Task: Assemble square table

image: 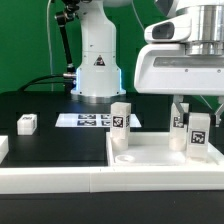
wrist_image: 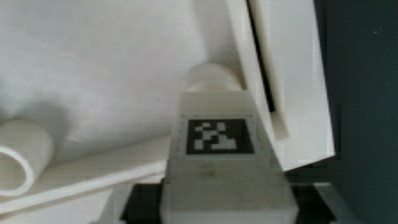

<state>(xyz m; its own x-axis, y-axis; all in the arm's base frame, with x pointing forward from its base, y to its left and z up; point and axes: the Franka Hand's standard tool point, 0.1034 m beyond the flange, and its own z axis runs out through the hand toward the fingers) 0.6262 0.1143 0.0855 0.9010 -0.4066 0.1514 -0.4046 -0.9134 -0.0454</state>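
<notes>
The gripper (image: pixel 197 124) is hanging over the right-hand end of the tabletop (image: pixel 150 158), as the exterior view has it, and it is gripping a leg (image: pixel 199 140) by its sides. The jaws are standing only as far apart as the leg is wide. In the wrist view the two dark fingers (wrist_image: pixel 143 203) are pressing in on either flank of the leg (wrist_image: pixel 217 150), whose black-and-white tag is facing the camera. The leg is standing upright, its lower end at the tabletop's surface close to the raised rim, though I cannot tell whether it is seated in a socket. The tabletop (wrist_image: pixel 89 70) is lying flat on the black table (image: pixel 50 150), at the front and toward the exterior view's right. A second leg (image: pixel 121 120) is standing upright at its far left corner, well apart from the gripper. Further left a small block (image: pixel 27 123) is sitting alone on the table, and the marker board (image: pixel 88 120) is lying before the arm's base (image: pixel 97 70).
</notes>
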